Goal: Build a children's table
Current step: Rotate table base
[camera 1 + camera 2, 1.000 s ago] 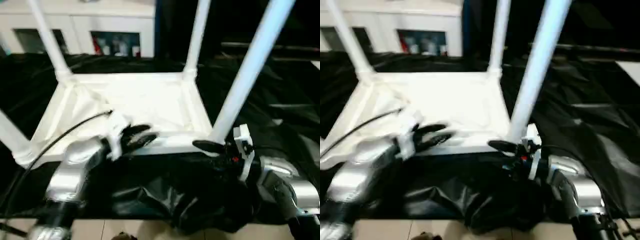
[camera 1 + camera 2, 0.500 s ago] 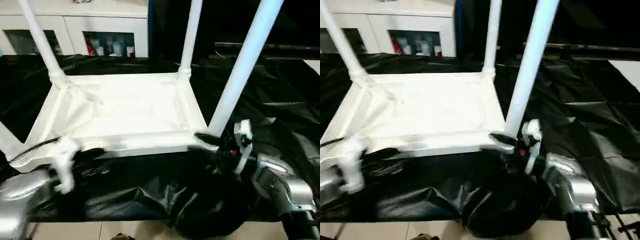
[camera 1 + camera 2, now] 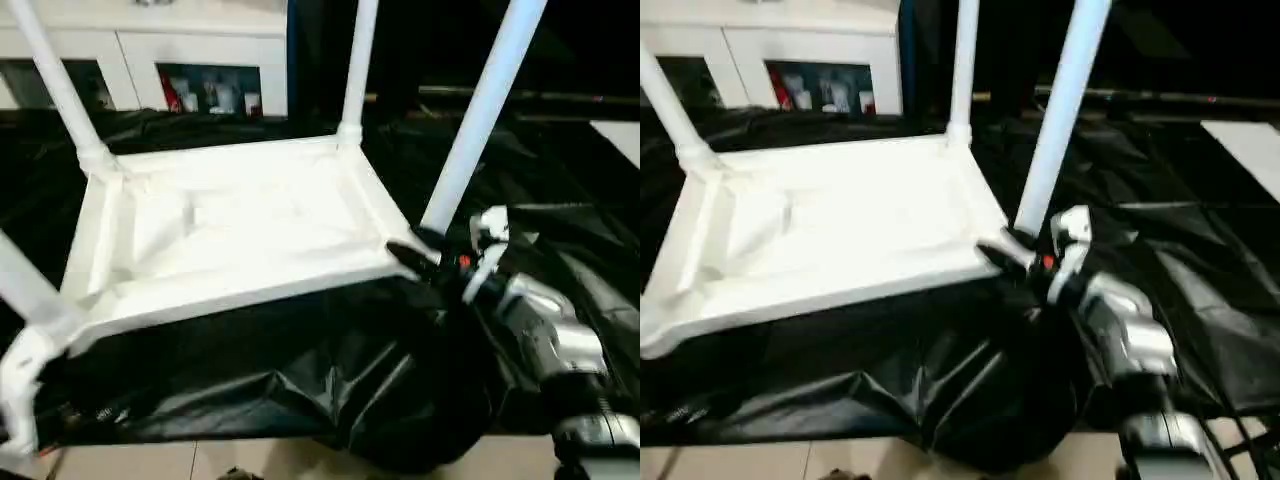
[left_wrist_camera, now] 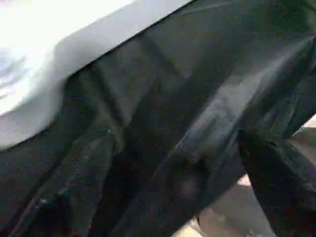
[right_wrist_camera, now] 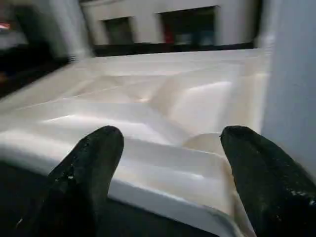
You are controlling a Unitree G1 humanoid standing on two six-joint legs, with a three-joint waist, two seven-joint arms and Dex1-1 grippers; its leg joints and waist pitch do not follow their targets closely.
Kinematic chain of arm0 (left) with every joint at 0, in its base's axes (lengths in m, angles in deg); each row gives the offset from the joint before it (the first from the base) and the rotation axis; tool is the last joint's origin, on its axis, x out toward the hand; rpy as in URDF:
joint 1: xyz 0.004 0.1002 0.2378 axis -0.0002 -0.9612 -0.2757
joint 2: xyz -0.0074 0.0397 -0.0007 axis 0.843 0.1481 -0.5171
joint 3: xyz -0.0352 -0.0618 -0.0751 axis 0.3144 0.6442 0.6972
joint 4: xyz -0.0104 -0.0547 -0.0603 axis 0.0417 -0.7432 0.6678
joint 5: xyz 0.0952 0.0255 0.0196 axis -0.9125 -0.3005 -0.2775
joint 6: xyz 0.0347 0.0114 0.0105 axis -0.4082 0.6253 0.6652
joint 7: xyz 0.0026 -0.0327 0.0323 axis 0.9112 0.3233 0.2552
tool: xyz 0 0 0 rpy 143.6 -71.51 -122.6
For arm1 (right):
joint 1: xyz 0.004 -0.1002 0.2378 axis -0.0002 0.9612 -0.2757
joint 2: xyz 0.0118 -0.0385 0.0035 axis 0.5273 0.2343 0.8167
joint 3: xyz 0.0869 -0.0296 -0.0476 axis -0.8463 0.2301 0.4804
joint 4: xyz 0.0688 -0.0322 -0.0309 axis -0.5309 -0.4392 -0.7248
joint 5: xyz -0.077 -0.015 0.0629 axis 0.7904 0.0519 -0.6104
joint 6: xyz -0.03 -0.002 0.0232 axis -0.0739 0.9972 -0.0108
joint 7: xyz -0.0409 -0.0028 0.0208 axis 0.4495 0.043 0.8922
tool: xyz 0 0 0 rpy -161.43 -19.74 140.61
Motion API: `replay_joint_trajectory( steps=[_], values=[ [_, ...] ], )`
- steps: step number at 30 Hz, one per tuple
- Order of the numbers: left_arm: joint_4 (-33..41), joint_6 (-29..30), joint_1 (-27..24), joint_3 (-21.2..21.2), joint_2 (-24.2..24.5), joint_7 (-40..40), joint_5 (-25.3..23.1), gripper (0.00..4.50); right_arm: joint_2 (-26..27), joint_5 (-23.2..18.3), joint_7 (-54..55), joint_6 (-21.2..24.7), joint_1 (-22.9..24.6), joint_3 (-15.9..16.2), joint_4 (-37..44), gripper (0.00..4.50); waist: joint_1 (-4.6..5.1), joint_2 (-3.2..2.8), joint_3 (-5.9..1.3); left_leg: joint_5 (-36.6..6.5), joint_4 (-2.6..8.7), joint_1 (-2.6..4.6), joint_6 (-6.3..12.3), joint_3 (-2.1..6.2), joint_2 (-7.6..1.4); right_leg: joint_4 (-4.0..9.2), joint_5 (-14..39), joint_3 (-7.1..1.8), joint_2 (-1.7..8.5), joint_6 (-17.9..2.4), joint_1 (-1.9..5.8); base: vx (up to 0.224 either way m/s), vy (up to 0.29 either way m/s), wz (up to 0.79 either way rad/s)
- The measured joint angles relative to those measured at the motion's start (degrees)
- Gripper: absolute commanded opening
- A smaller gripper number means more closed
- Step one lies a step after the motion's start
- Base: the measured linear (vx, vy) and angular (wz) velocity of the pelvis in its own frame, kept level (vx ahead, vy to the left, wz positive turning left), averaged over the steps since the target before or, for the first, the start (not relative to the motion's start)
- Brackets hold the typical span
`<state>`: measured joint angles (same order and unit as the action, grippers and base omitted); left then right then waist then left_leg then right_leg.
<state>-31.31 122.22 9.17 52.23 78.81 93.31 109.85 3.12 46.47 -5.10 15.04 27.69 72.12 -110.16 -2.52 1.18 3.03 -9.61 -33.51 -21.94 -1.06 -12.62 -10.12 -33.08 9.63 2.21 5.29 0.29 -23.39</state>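
On the black-draped work table (image 3: 560, 200) the tabletop (image 3: 240, 225) lies upside down, ribbed side up, four legs (image 3: 480, 115) standing in its corner sockets. My right gripper (image 3: 425, 262) sits at the near right corner, fingers (image 5: 91, 163) apart astride the rim beside that leg; nothing clamped. Judgement: to turn the table over, close squarely on the rim, not the tapered tube. Right forearm reaches in low from the near edge. Left gripper (image 4: 163, 197) hangs low over the cloth by the near left corner, fingers wide apart, empty.

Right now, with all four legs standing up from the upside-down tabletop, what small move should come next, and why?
Probably close the right end effector on the tabletop corner: its open fingers straddle the rim beside the near right leg, ready to grip for flipping.
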Motion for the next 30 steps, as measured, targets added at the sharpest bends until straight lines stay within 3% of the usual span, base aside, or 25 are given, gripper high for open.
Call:
replay_joint_trajectory(
  steps=[7, 12, 15, 17, 24, 26, 30],
  values=[
    [-0.1, 1.8, -6.4, 6.0, 1.7, 1.2, 2.0, 4.48, 0.0, 3.4, 4.9, -6.8, -3.4, -1.3, -8.6, 3.64, -0.01, 1.25, 0.10, 0.0, -0.09, 0.01, 0.00, 0.13, 0.03, 0.03, 0.0, 0.00, -0.02, 0.0, 0.09, 0.000, 0.000, 0.00],
    [-2.3, -0.3, -7.0, 10.6, 3.3, 1.4, 2.1, 4.48, 0.1, 3.8, 4.7, -8.6, -3.4, -1.3, -10.1, 3.64, 0.22, 1.51, -0.02, 0.0, -0.15, 0.03, 0.00, 0.20, 0.03, 0.05, 0.0, 0.02, -0.04, 0.0, 0.12, 0.000, 0.000, 0.00],
    [-5.2, -3.5, -3.5, 12.7, 3.4, 1.2, 3.5, 4.48, 0.9, 3.8, 3.6, -8.6, -1.9, -1.3, -8.7, 3.64, 0.26, 1.60, -0.06, 0.0, -0.16, 0.07, 0.00, 0.35, 0.05, 0.09, 0.0, 0.06, -0.08, 0.0, 0.18, 0.000, 0.000, 0.00],
    [-6.4, -5.3, 1.4, 13.6, 3.0, 0.5, 5.1, 4.48, 2.3, 3.9, 3.1, -8.6, 1.1, -0.7, -6.6, 3.64, 0.01, 1.65, -0.09, 0.0, -0.17, 0.18, 0.00, 0.53, 0.06, 0.10, 0.0, 0.08, -0.18, 0.1, 0.33, 0.000, 0.000, 0.00],
    [-7.7, -7.5, 12.4, 10.3, 0.8, -2.5, 6.7, 4.48, 2.9, 4.5, 3.7, -8.1, 6.5, 0.9, -4.6, 3.64, 0.48, 1.05, 0.28, 0.0, -0.26, 0.55, 0.00, 0.84, 0.22, 0.14, 0.1, 0.28, -0.12, 0.1, 0.39, 0.000, 0.000, 0.00],
    [-7.8, -7.8, 15.8, 8.9, -0.2, -3.1, 7.9, 4.48, 2.7, 4.9, 4.4, -8.0, 6.8, 0.7, -3.9, 3.64, 0.64, 0.90, 0.38, 0.0, -0.27, 0.80, -0.01, 1.13, 0.22, 0.25, 0.1, 0.59, -0.12, 0.1, 0.54, 0.000, 0.000, 0.00],
    [-5.3, -5.0, 17.9, 7.2, -2.1, -3.7, 11.3, 4.48, 1.8, 5.9, 7.0, -7.2, 8.0, 0.3, -2.9, 3.64, 0.85, 0.02, 0.88, -0.1, -0.11, 1.02, -0.24, 2.41, 0.09, 1.19, 0.6, 2.31, -0.05, -0.2, 1.49, -0.027, 0.011, -0.15]
  ],
)
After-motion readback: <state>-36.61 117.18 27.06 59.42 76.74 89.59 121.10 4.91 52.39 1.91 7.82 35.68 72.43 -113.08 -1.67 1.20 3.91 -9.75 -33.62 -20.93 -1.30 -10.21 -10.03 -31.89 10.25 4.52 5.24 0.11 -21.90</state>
